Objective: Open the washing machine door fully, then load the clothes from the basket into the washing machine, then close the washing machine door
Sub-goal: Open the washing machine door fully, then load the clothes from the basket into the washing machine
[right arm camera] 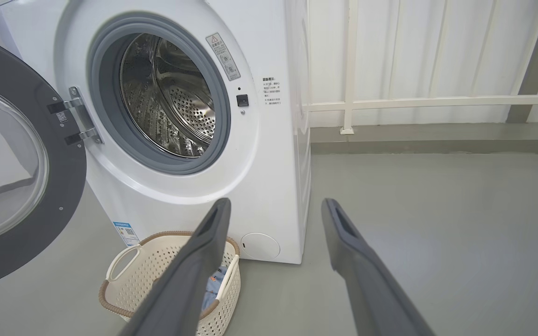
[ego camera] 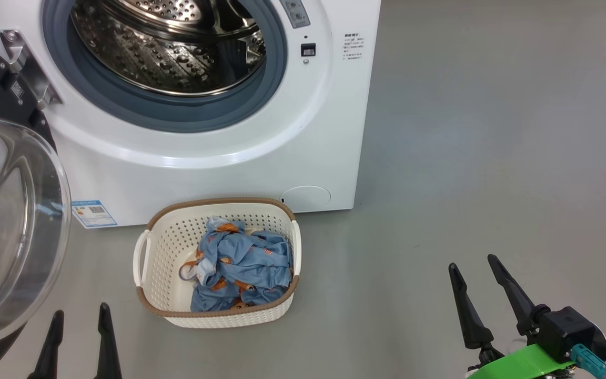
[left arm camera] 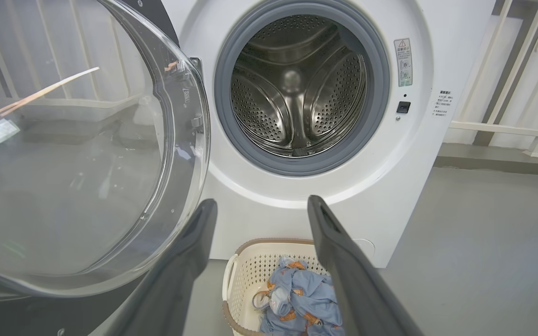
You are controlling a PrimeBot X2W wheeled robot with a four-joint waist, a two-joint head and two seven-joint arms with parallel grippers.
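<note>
**A:** Where does the washing machine point(ego camera: 219, 152) stand?

**B:** On the grey floor point(ego camera: 492, 158), front toward the robot. Its mouth is uncovered, so the grey gasket point(ego camera: 177, 113) and the perforated steel drum point(ego camera: 171, 47) are in plain sight.

**A:** And the washing machine door point(ego camera: 8, 226)?

**B:** It is swung wide to the robot's left on its metal hinge point(ego camera: 27, 66), with the clear glass bowl bulging out into the room. Its black rim comes down close beside the left arm, the one thing crowding that side.

**A:** The basket point(ego camera: 219, 202)?

**B:** It sits upright on the floor just in front of the machine's lower front, below the mouth, open side up. The handles are at its left and right ends, so its long axis seems to run along the machine's front. The clothes point(ego camera: 245, 263) lie bunched inside, toward the right and near walls.

**A:** How are the arms posed?

**B:** Both are low and set back from the basket, fingers pointing forward at the machine. The left gripper point(ego camera: 82, 308) is left of the basket, jaws spread wide and holding nothing, with the door glass just to its left. The right gripper point(ego camera: 471, 260) is over bare floor well to the basket's right, also spread and empty, with a green band point(ego camera: 524, 363) at its wrist.

**A:** Anything smaller?

**B:** A blue label point(ego camera: 92, 213) at the machine's lower left corner, near the door's edge, and a white railing point(right arm camera: 390, 100) along the wall to the machine's right.
</note>
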